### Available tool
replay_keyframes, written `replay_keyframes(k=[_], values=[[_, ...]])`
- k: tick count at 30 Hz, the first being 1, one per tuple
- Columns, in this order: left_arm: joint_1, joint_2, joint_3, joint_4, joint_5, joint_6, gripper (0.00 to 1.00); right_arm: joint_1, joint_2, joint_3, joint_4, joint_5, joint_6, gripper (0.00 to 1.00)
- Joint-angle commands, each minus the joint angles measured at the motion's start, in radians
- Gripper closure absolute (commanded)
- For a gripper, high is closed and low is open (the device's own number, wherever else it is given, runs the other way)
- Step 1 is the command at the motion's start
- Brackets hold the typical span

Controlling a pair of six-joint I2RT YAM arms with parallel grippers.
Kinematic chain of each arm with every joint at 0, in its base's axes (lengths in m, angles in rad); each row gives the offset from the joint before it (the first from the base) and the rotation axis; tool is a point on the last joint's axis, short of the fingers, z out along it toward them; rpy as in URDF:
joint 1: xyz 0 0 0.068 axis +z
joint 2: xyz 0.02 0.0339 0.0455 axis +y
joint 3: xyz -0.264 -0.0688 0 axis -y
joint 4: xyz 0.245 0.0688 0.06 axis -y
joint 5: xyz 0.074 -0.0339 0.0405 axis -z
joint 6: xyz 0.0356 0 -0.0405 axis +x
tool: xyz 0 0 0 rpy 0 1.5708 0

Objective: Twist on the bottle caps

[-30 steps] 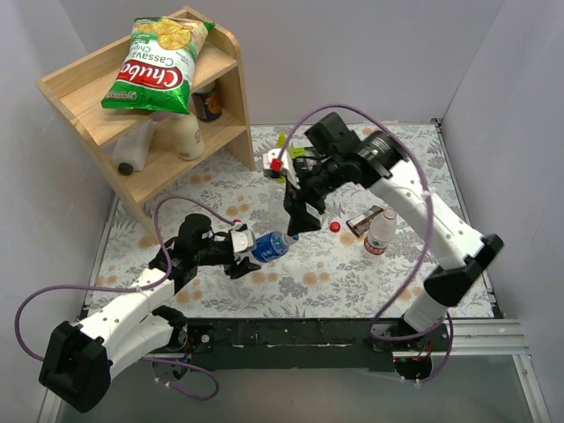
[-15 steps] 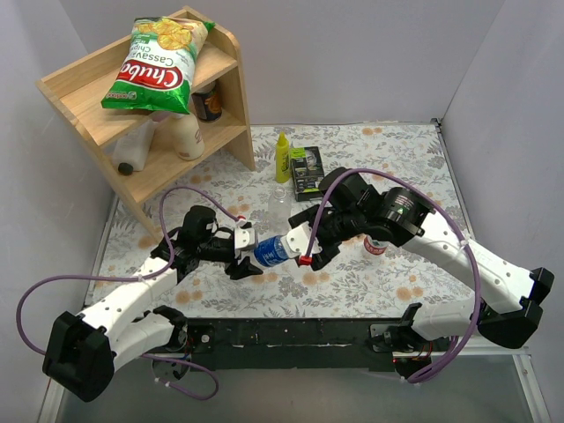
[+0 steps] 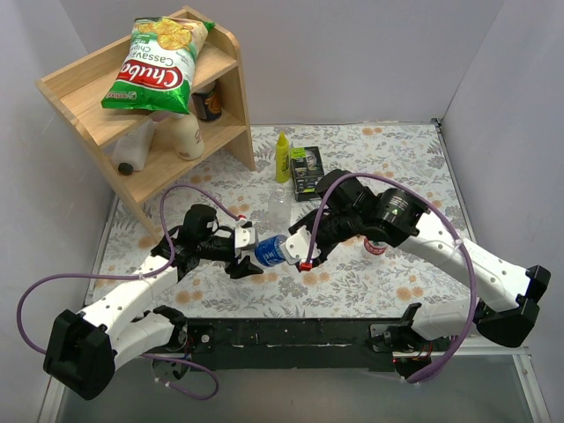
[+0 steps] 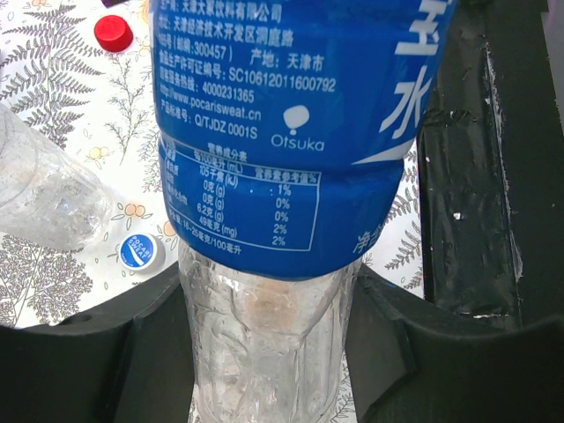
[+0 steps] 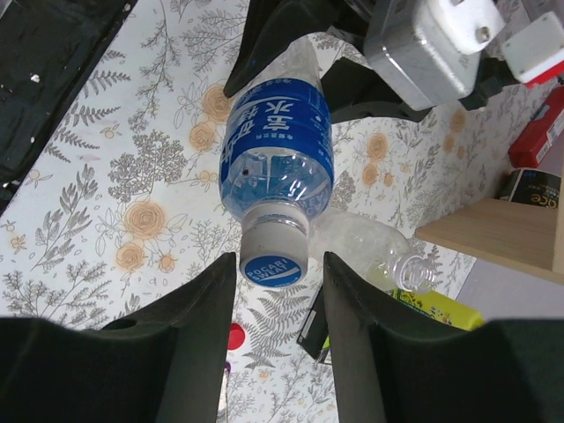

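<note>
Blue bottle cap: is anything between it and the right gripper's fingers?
Nothing visible. The blue cap sits on the blue-labelled bottle, directly between the fingers of the right gripper.

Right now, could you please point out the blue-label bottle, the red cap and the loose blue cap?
blue-label bottle [image 4: 291, 132]: left wrist view, on its blue label.
red cap [image 4: 113, 33]: left wrist view, on its flat top.
loose blue cap [image 4: 139, 251]: left wrist view, on its printed top.

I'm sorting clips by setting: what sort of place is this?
Likely a robotics lab test cell staged as a home counter: plain white walls box in a floral tablecloth, with a wooden shelf carrying a chips bag.
</note>
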Motion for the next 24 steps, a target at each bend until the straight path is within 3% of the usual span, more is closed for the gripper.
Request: replay_keyframes(k=[1,5,10,14,15,17,18,20,21,22,24], values=[[0.002,0.001,0.042,0.025,0.021,0.013,1.0,0.006,0.01,-0.017,-0.003,0.011,-0.058,0.51],[0.002,0.004,0.042,0.046,0.018,-0.005,1.0,0.006,0.01,-0.026,-0.005,0.02,-0.065,0.52],[0.0,0.0,0.035,0.054,-0.001,-0.019,1.0,0.006,0.031,0.015,0.003,0.004,0.003,0.69],[0.002,-0.052,-0.035,0.235,-0.177,-0.174,1.0,-0.007,0.156,0.162,-0.081,-0.049,0.279,0.73],[0.002,-0.077,-0.052,0.344,-0.259,-0.201,1.0,-0.017,0.265,0.219,-0.134,-0.122,0.42,0.74],[0.0,-0.117,-0.073,0.42,-0.324,-0.248,1.0,-0.04,0.379,0.34,-0.269,-0.224,0.558,0.77],[-0.001,-0.12,-0.075,0.451,-0.349,-0.249,1.0,-0.091,0.428,0.331,-0.271,-0.352,0.707,0.74],[-0.01,-0.1,-0.064,0.458,-0.435,-0.252,1.0,-0.168,0.451,0.31,-0.25,-0.487,0.783,0.77],[-0.01,-0.092,-0.055,0.452,-0.458,-0.252,1.0,-0.241,0.482,0.314,-0.227,-0.55,0.851,0.87],[-0.01,-0.088,-0.051,0.444,-0.485,-0.249,1.0,-0.269,0.497,0.33,-0.209,-0.587,0.988,0.88],[-0.01,-0.085,-0.049,0.407,-0.489,-0.231,1.0,-0.265,0.52,0.459,-0.234,-0.593,0.933,0.82]])
